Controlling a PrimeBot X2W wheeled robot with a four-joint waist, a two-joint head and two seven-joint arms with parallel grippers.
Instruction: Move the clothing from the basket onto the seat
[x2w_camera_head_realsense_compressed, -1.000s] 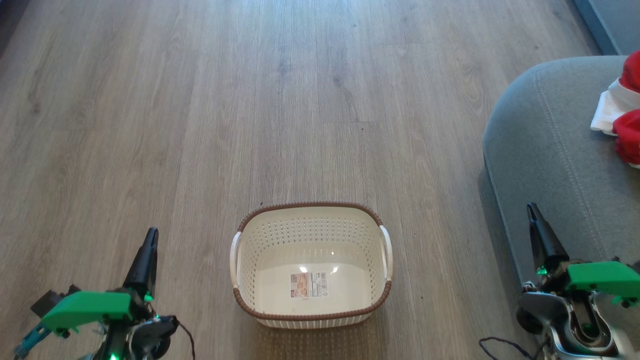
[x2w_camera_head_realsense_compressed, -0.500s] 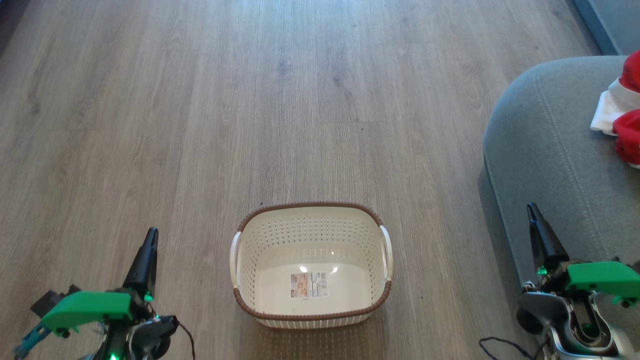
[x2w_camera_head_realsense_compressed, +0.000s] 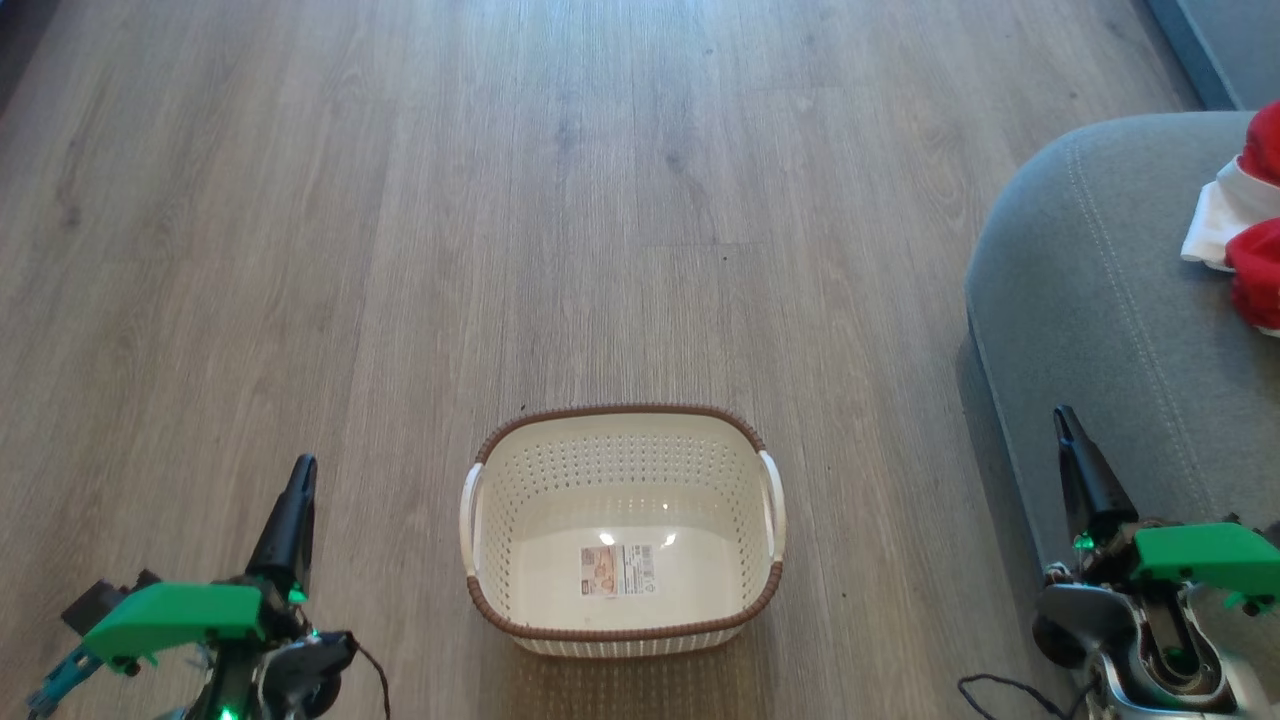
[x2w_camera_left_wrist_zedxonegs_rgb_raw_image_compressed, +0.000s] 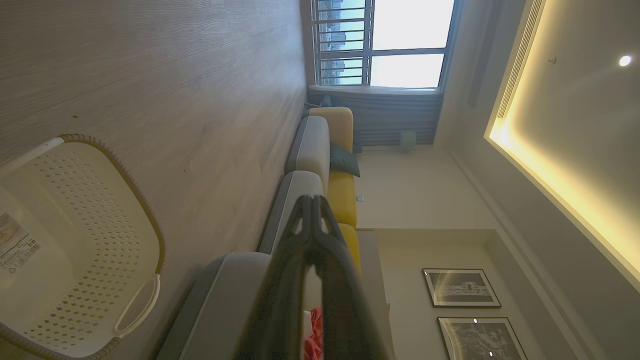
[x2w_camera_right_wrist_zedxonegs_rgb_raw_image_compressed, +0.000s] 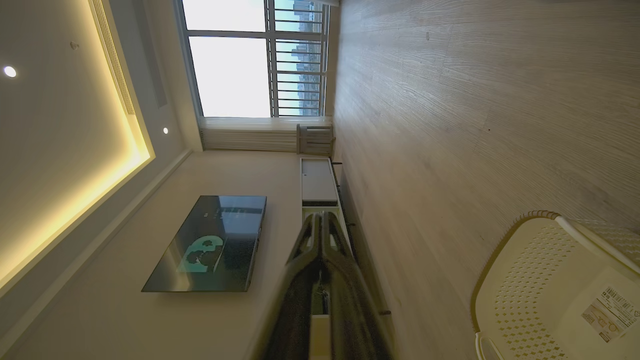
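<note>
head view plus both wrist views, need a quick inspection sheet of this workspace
surface: grey-brown wood-look plank floor.
job's things: basket stands on the floor, holding nothing but its label; clothing lies on the seat, cut off by the head view's right edge.
clutter: nothing seen.
grippers: left gripper and right gripper both shut, holding nothing, one either side of the basket.
cables: dark cable loops by the right arm at the bottom edge; thin cable hangs by the left wrist.
surroundings: window, yellow-and-grey sofa, framed pictures, wall television.
</note>
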